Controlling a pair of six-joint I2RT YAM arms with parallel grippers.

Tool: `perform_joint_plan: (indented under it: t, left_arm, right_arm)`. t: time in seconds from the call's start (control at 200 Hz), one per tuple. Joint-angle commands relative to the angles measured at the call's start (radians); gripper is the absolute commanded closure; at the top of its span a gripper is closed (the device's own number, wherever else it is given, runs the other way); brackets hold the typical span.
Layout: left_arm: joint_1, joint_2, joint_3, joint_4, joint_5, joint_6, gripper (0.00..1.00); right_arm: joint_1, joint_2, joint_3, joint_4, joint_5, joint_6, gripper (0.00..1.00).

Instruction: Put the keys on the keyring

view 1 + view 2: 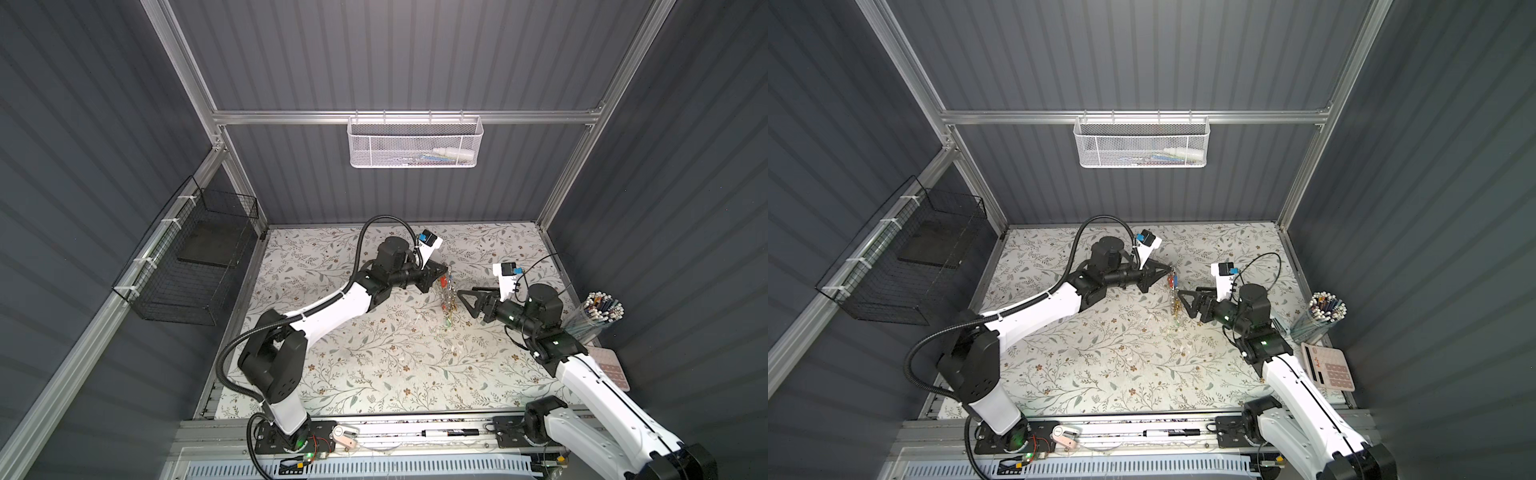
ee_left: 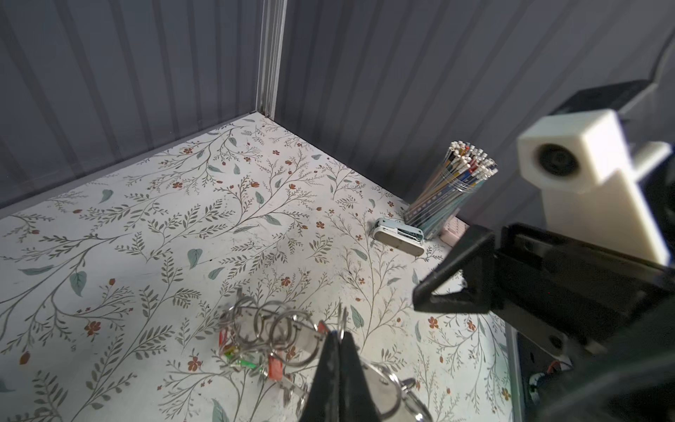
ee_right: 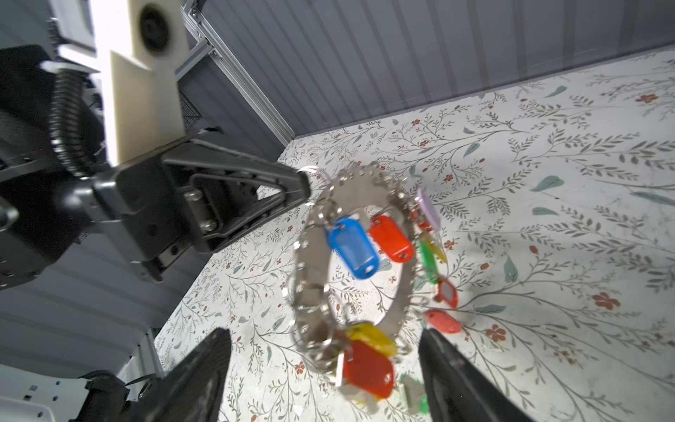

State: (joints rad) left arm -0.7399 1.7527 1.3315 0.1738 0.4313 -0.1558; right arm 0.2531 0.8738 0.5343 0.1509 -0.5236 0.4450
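Grey keyring (image 3: 309,252), tag-hung (keys (image 3: 352,248) blue-tagged).

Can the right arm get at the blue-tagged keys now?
Probably yes: the right gripper faces the keyring with jaws open, blue-tagged keys hanging ahead, nothing between; the left gripper pinches the rim elsewhere.

keyring (image 2: 305,339) blurred, cropped in left wrist view, tiny in both top views
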Motion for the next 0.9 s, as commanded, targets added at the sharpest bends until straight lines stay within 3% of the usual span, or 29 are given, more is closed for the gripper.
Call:
perform_joint_plan:
  t: [0.0, 0.21, 0.505, 0.805, 0.895]
  left_arm:
    - [0.015, 0.057, 0.071, 0.075, -0.036, -0.070, 1.00]
    - [0.121, 0.157, -0.010, 0.211, 0.029, -0.258, 1.00]
    - [0.220, 0.072, -0.272, 0.242, -0.023, -0.266, 0.99]
    - [0.323, -0.067, -0.459, 0.276, -0.094, -0.301, 0.62]
    - [0.358, -0.149, -0.518, 0.291, -0.173, -0.323, 0.50]
  right_arm:
    - [-0.007, -0.010, 0.004, -0.019, 0.009, -0.006, 0.08]
    - [-0.008, -0.001, -0.004, -0.012, 0.002, -0.005, 0.01]
    - [-0.008, 0.021, -0.007, 0.021, -0.019, 0.009, 0.01]
    - [-0.012, 0.005, -0.008, 0.029, 0.040, 0.015, 0.01]
    - [-0.022, -0.008, -0.002, 0.030, 0.087, 0.013, 0.01]
